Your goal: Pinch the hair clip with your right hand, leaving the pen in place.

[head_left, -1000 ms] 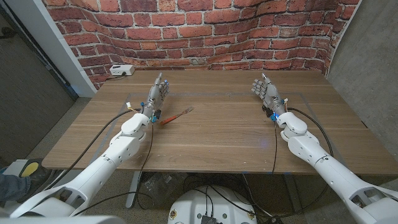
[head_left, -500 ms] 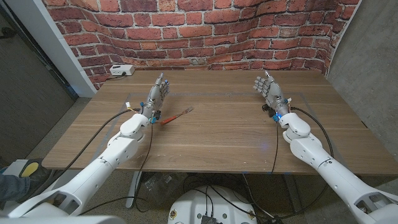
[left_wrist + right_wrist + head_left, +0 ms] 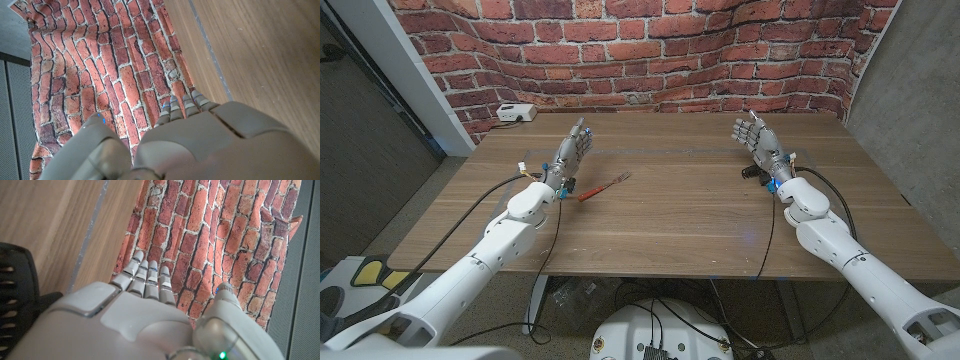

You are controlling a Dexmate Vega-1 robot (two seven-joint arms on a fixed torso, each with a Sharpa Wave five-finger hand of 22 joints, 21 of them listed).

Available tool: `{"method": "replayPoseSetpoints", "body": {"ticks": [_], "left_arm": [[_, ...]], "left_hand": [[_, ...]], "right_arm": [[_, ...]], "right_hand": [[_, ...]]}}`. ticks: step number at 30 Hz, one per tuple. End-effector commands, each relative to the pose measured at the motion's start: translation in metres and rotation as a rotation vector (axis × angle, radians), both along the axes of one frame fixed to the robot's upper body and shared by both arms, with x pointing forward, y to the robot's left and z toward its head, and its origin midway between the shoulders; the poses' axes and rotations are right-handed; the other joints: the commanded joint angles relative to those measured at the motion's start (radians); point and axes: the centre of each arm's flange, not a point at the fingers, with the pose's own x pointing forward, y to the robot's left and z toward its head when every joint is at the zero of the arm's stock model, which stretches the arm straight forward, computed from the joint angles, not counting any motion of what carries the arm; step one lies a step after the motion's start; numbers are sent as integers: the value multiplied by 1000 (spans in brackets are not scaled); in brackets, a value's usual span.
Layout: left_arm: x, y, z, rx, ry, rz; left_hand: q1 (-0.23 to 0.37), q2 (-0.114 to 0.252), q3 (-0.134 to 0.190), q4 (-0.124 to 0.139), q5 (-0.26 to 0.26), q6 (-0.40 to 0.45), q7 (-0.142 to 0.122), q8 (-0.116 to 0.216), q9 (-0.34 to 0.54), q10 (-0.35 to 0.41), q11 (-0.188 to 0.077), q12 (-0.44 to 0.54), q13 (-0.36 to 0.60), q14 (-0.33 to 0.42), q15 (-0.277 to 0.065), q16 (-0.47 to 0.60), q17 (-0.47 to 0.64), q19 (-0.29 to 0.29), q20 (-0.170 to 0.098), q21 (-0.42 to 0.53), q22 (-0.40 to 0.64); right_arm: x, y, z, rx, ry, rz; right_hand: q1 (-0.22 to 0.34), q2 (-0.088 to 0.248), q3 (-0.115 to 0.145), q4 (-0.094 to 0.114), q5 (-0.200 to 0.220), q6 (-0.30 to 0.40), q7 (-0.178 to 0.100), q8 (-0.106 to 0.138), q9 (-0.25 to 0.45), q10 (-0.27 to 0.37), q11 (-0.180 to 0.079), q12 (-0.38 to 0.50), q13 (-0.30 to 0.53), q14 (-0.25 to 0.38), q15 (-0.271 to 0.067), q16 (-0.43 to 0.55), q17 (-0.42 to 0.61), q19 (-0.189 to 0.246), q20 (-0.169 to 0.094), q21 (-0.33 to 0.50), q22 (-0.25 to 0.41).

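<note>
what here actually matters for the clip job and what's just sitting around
Part of the job:
- hair clip, black, on the table beside the right hand
- right hand, fingers apart, holding nothing
- fork, orange-red, near the left hand; to be left where it is

Just lying about:
- left hand, fingers apart, holding nothing
- small white box at the table's far left corner
- wooden table

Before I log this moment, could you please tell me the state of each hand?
Left hand: open, holding nothing.
Right hand: open, holding nothing; the hair clip lies beside its wrist.
</note>
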Motion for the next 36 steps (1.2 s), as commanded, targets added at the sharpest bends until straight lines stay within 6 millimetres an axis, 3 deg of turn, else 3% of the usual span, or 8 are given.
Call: {"method": "replayPoseSetpoints", "body": {"ticks": [1, 4, 7, 16, 23, 36], "left_arm": [[-5, 1, 7, 18, -20, -7], [-5, -1, 6, 4, -25, -9], [-4, -4, 5, -2, -34, -30], [-6, -9, 1, -19, -32, -30], [-12, -17, 6, 4, -39, -3], [-10, -21, -3, -41, -6, 10]], "left_hand": [[12, 5, 8, -6, 7, 3, 6, 0, 4, 7, 5, 5, 2, 1, 8, 3, 2, 9, -6, 0, 1], [14, 7, 9, -6, 7, 2, 7, -1, 4, 7, 5, 5, 2, 1, 8, 2, 2, 10, -8, -1, 1], [18, 10, 10, -8, 5, 11, 9, 2, 4, 16, 7, 7, 2, 8, 9, 4, 2, 14, -7, -3, 1], [28, 13, 9, -13, 1, 41, 9, 8, 4, 44, 6, 14, 2, 37, 7, 10, 2, 37, 0, -4, 1], [31, 14, 8, -15, -1, 50, 12, 10, 4, 51, 6, 15, 2, 45, 8, 10, 2, 46, 1, -4, 1], [34, 15, 5, -16, -4, 60, 10, 9, 5, 60, 8, 16, 2, 56, 7, 11, 2, 49, 6, -10, 0]], "right_arm": [[-9, -15, 12, -69, -54, 7], [-12, -20, 13, -71, -60, 5], [-15, -26, 14, -83, -76, 3], [-26, -42, 20, -145, -102, -17], [-35, -57, 20, -192, -110, -58], [-39, -78, 13, -208, -102, -69]], "right_hand": [[12, 2, 2, -5, 5, -4, -5, -3, 3, 10, -10, 5, 2, 15, -4, 7, -1, 15, 2, -3, 2], [18, 5, 4, -8, 4, 38, -23, 11, 4, 16, -13, 5, 1, 20, -8, 4, -1, 24, 0, -7, 2], [22, 7, 5, -10, 4, 52, -24, 15, 6, 23, -13, 7, 1, 29, -10, 5, -1, 33, -3, -7, 2], [33, 8, 8, -16, 4, 18, -17, -2, 6, 33, -25, 8, 1, 40, -14, 3, -2, 43, -2, -11, 2], [40, 9, 9, -20, 3, 13, -26, -6, 5, 32, -50, 6, 1, 46, -16, 2, -2, 51, -3, -15, 2], [50, 11, 12, -24, 4, 16, -29, -7, 4, 37, -50, 5, 1, 53, -19, 1, -2, 60, -3, -17, 3]]}}
